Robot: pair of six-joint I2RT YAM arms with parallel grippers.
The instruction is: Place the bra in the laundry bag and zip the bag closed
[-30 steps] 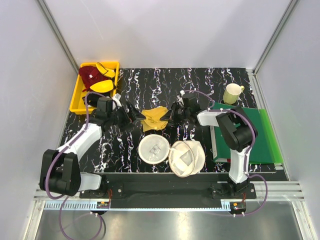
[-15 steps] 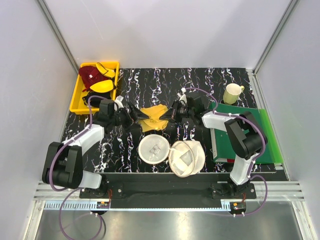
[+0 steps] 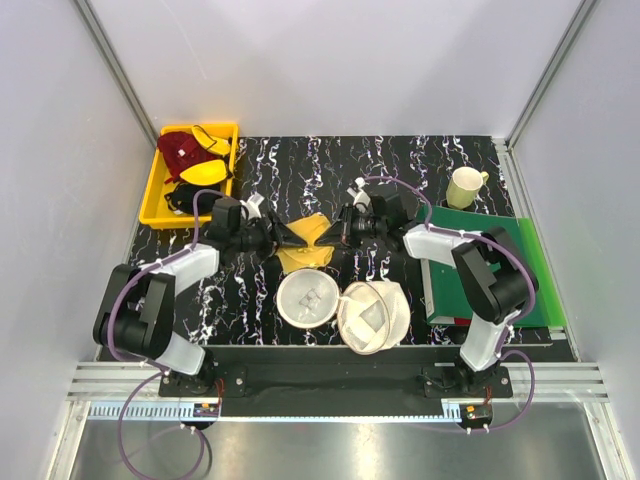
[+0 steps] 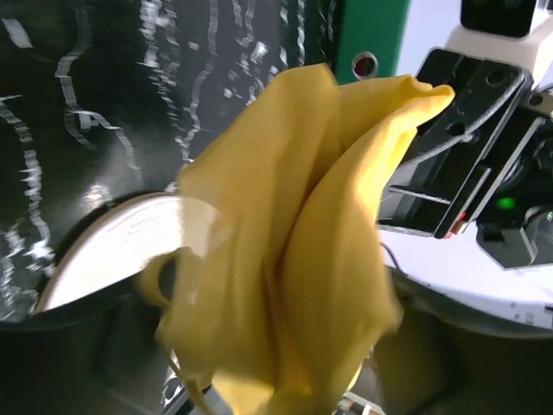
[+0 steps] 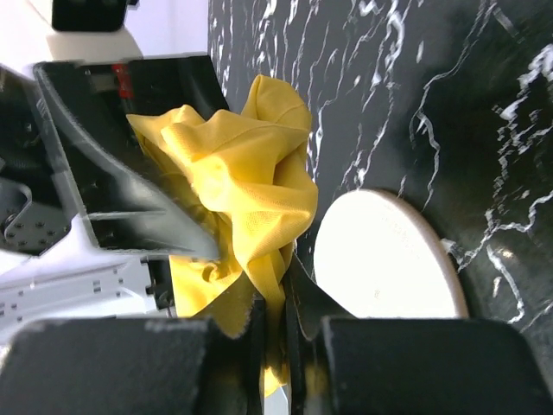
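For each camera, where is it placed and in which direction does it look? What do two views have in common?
Top external: above, behind the bases, looking down on the table; both arms visible.
Left wrist: on the left arm, facing the bra and right end effector; own fingers not clearly seen.
Right wrist: on the right arm, facing the left end effector; own fingers pinch the bra.
Shared: both wrist views show one laundry bag half.

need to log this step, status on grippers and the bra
Right gripper shut on bra. Left gripper open around its other side. Bra bunched between them, beyond the open laundry bag, not in it. Nothing blocking the bag.
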